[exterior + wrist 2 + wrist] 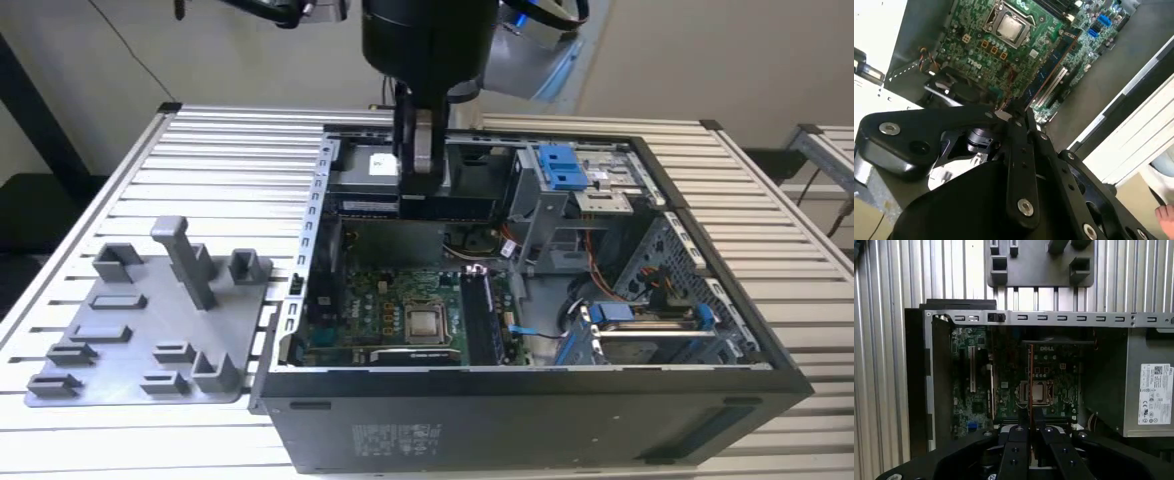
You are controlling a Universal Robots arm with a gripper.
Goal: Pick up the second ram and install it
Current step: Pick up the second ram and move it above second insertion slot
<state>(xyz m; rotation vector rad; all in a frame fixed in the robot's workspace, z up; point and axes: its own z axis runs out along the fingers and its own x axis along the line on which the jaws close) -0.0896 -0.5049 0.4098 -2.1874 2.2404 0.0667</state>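
Exterior view: arm entered from top centre of the frame. Gripper (422, 185) hung upright over the rear part of the open computer case (534, 410), above the dark box at the upper middle of the case. Motherboard (387, 300) lay flat on the case floor, with the processor socket (424, 322) low in the centre. Grey fixture plate (134, 340) sat on the slatted table (227, 150) at the exterior view's left, just beside the case wall. I could not pick the stick out from the dark parts under the fingers in this view.

First wrist view: the two fingers were drawn close together and clamped on the second ram (1030, 375), with the gripper (1030, 426) at bottom centre of the frame. The stick was seen edge-on as a thin line with a coppery edge. Its long axis ran straight up the frame from the fingertips, crossing in front of the processor socket (1040, 392) and ending near a dark horizontal bar at mid-frame. The far end pointed toward the fixture plate (1039, 275) at the top edge. A power supply with a pale label (1149, 390) sat at the right.

Second wrist view: the second ram (1049, 67) showed as a narrow edge leaving the gripper (1016, 107) at frame centre and slanting to the upper right, across the green board. The processor socket (1006, 27) was at top centre, left of the stick.

Whether the stick was level or tipped downward, I could not tell. It was held above the board, not seated in a slot.
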